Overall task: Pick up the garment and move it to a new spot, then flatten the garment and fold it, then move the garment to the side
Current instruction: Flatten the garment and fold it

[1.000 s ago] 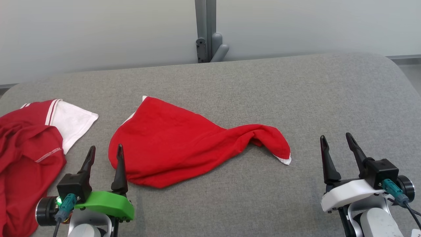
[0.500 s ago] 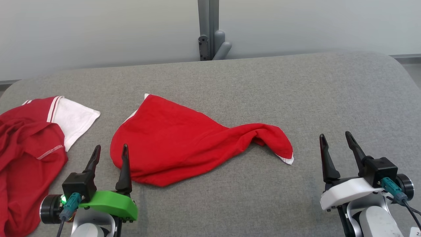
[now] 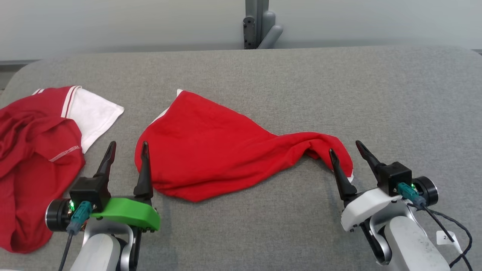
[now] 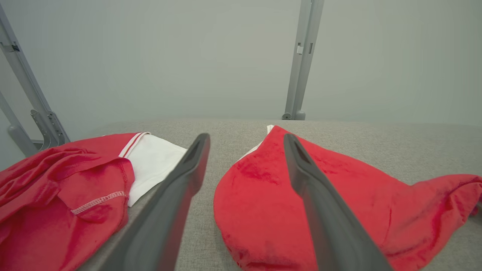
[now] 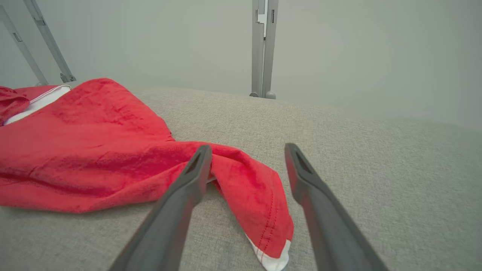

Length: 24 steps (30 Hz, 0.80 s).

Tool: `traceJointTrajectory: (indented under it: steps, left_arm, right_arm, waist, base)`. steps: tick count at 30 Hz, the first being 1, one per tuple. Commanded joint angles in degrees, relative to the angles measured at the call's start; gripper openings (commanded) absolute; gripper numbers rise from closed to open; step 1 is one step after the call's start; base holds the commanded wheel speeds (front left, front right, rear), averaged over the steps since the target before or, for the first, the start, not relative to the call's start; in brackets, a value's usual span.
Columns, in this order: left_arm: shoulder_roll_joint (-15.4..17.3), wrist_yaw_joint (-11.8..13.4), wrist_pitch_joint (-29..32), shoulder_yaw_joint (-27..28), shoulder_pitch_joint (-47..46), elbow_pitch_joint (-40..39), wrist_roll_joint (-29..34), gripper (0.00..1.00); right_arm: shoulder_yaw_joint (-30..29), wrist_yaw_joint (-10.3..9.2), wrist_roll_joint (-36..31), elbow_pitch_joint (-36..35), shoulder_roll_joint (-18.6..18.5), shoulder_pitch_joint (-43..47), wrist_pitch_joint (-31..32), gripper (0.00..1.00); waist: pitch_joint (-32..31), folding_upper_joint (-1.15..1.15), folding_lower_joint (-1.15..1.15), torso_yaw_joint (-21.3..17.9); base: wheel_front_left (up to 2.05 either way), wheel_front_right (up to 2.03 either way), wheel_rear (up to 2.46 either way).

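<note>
The red garment (image 3: 211, 150) lies crumpled near the middle of the grey worktop (image 3: 301, 86), with its narrow white-edged end trailing to the right. The left hand (image 3: 128, 143) hovers open at the garment's left edge. The right hand (image 3: 344, 146) stands open with that narrow end between its fingers, possibly touching it. A second red-and-white garment (image 3: 34, 150) lies at far left.

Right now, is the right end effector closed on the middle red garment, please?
No, the right end effector stands wide open, with the middle red garment's tip showing between its jaws.
</note>
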Motion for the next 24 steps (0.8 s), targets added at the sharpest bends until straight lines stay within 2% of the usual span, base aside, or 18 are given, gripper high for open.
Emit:
traceJointTrajectory:
  steps: [1, 6, 12, 13, 14, 15, 20, 24]
  left_arm:
    - [-0.13, -0.26, -0.41, -0.24, -1.34, 0.08, 0.2, 1.0]
    - [-0.96, -0.58, -1.15, -0.58, -3.64, 0.91, 0.49, 1.0]
    - [-1.36, -0.55, -1.89, -0.4, -4.98, 1.88, 0.57, 1.0]
    - [-1.33, -0.59, -1.98, -0.29, -5.11, 2.15, 0.52, 1.0]
    - [-1.31, -0.63, -2.15, -0.18, -5.26, 2.4, 0.5, 1.0]
    - [-1.28, -0.67, -2.24, -0.13, -5.44, 2.64, 0.51, 1.0]
    - [-1.24, -0.73, -2.64, 0.0, -5.82, 3.5, 0.67, 1.0]
    - [-0.94, -0.41, -2.8, 0.6, -4.66, 3.65, 0.41, 1.0]
  right_arm:
    - [-0.07, -0.02, -0.5, 1.51, -0.79, -1.29, -0.28, 1.0]
    - [0.65, -0.02, -1.73, 7.33, -1.94, -4.05, -0.73, 1.0]
    - [1.7, -0.02, -2.53, 12.74, -2.58, -5.53, -1.06, 1.0]
    - [1.95, -0.02, -2.62, 13.84, -2.68, -5.81, -1.02, 0.93]
    - [2.23, -0.02, -2.5, 14.83, -2.7, -6.12, -0.99, 0.43]
    - [2.55, -0.02, -2.13, 15.8, -2.66, -6.34, -0.85, 0.0]
    - [4.64, -0.02, -1.04, 17.18, -3.28, -7.36, -0.87, 0.0]
    - [9.82, -0.02, -0.25, 13.56, -4.71, -7.74, 0.63, 0.0]
  waist:
    - [2.75, 0.0, 0.0, 2.2]
    - [5.93, 0.0, 0.0, 3.69]
    - [7.82, 0.0, 0.0, 3.59]
    - [7.94, 0.0, 0.0, 3.43]
    - [8.03, 0.0, 0.0, 3.23]
    - [8.05, 0.0, 0.0, 2.99]
    - [7.37, 0.0, 0.0, 1.55]
    - [6.31, 0.0, 0.0, -0.95]
  base:
    - [0.0, 0.0, 0.0]
    - [0.0, 0.0, 0.0]
    - [0.0, 0.0, 0.0]
    - [0.0, 0.0, 0.0]
    - [0.0, 0.0, 0.0]
    - [0.0, 0.0, 0.0]
    - [0.0, 0.0, 0.0]
    - [0.0, 0.0, 0.0]
